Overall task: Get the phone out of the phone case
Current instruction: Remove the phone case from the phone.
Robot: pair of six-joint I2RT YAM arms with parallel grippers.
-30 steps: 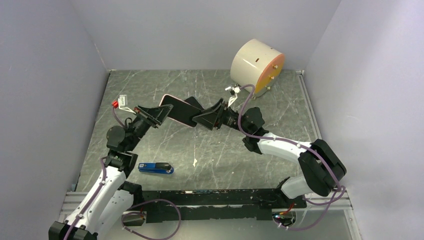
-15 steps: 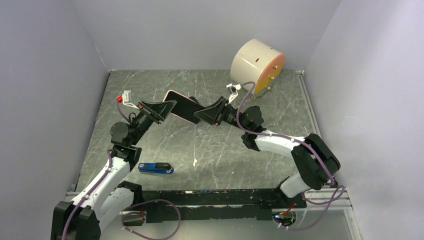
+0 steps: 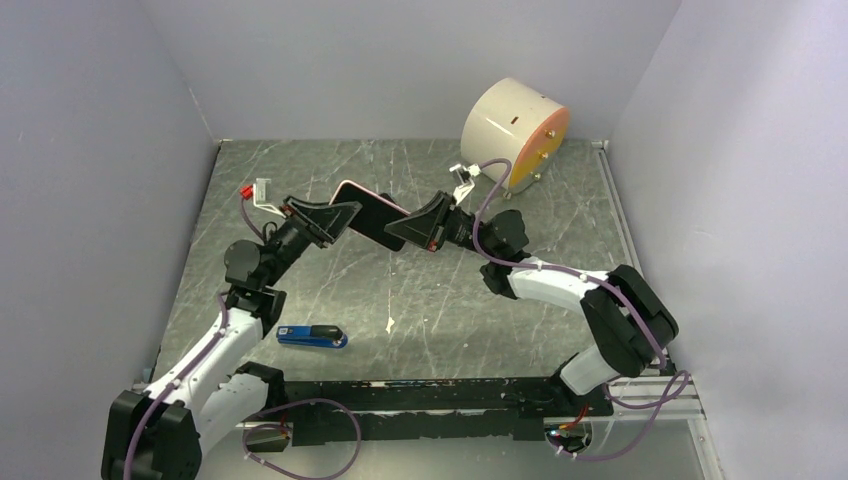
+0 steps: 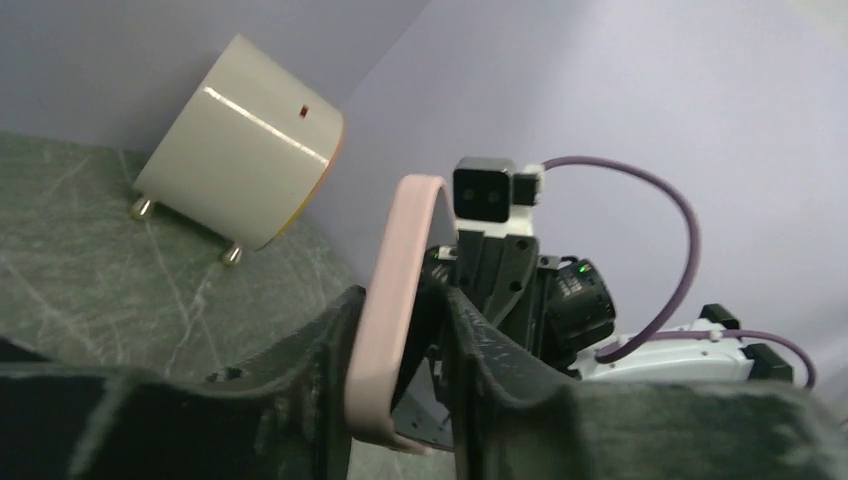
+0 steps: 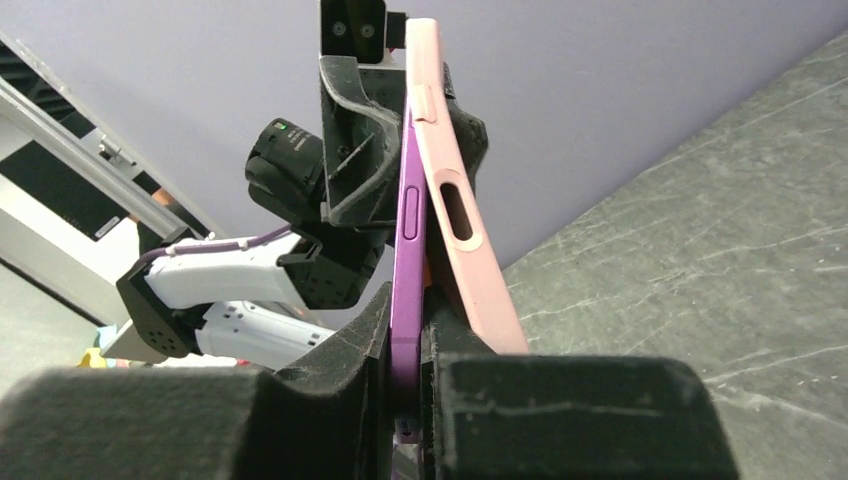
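Both arms are up over the far middle of the table (image 3: 450,300), and between them hangs the phone (image 5: 405,250), purple along its thin edge, dark-faced from above. The pink case (image 5: 455,210) is around it only in part. At the right arm's end the case has splayed away from the phone's side, and at the far end the two meet. The left gripper (image 4: 398,310) has its fingers opening around the pink rim. The right gripper (image 5: 410,322) is pinching the purple edge itself (the case runs just outside that grip).

By the far right corner a white drum (image 3: 505,125) with an orange face lies on its side; I can't tell what's inside it. A blue stapler (image 3: 312,336) lies toward the near left, and a small white scrap (image 3: 390,324) is just beside it.

The count: one phone, one case, one drum, one stapler.
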